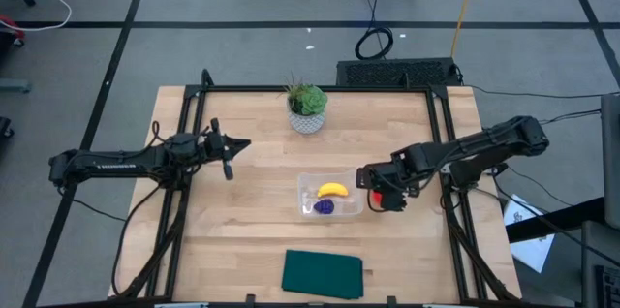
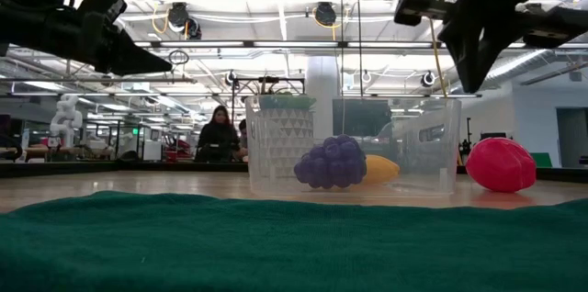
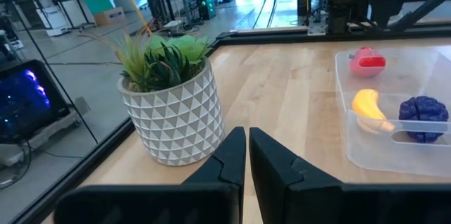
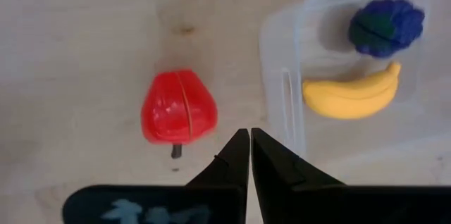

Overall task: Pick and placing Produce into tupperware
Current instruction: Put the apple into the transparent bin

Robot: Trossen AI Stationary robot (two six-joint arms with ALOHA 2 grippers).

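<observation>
- Your tabletop [image 1: 242, 221] carries everything: a potted plant [image 1: 307, 107] at the back, a dark green cloth [image 1: 323, 274] at the front edge, and the work in between.
- The tupperware [image 1: 308, 184] sits near the middle, open-topped, so pieces can be dropped in from above.
- Your right pincer [image 1: 377, 195] hangs above the tabletop just beside the tupperware's right wall, fingers pressed together and holding nothing, over the last loose piece.
- Your left pincer [image 1: 239, 144] waits well to the left of the tupperware, fingers together and empty, pointing toward the plant and clear of the working arm.
- The banana [image 4: 351, 95] already lies inside the tupperware.
- The purple piece [image 4: 386, 27] rests beside it in the same box.
- The red fruit [image 4: 177, 109] lies on bare wood outside the tupperware, near its wall. I judge it the one piece left; you would need to part the right fingers before closing on it.
</observation>
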